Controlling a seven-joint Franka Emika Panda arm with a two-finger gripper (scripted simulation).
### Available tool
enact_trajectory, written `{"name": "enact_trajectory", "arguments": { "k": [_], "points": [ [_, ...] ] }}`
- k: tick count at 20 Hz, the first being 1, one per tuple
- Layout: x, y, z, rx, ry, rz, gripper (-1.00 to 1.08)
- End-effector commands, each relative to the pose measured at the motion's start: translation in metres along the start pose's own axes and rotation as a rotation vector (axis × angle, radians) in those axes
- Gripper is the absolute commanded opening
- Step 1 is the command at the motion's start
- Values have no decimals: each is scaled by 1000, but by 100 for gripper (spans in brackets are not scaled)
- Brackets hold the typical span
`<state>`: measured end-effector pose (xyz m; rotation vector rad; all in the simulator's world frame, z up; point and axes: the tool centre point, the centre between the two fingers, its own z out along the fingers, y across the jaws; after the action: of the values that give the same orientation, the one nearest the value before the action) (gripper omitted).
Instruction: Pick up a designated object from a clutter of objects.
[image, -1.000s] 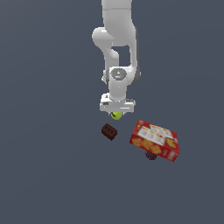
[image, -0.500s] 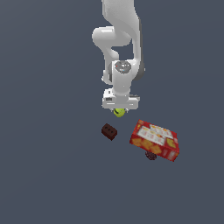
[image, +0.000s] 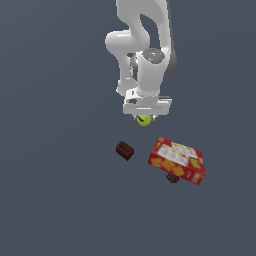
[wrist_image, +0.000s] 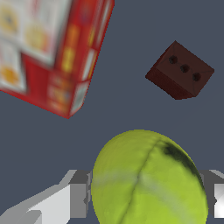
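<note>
Below claw (image: 144, 118): one tennis ball (image: 144, 120), apparently gripped.

In the exterior view the end effector (image: 145, 116) covers the top of the tennis ball (image: 144, 120), and its fingertips are too small to tell apart. The cracker box (image: 177, 160) hides only the upper edge of the maroon ball (image: 172, 178). In the wrist view the tennis ball (wrist_image: 148, 181) and the cracker box (wrist_image: 48, 52) are cut off by the picture's edge, and the box print is blurred.
</note>
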<state>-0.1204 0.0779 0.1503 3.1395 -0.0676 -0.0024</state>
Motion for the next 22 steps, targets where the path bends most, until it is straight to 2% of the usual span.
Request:
{"name": "enact_trajectory", "arguments": {
  "k": [1, 22],
  "points": [
    [2, -10, -22, 0, 1, 0, -100],
    [20, -98, -210, 0, 1, -1, -100]
  ]
}}
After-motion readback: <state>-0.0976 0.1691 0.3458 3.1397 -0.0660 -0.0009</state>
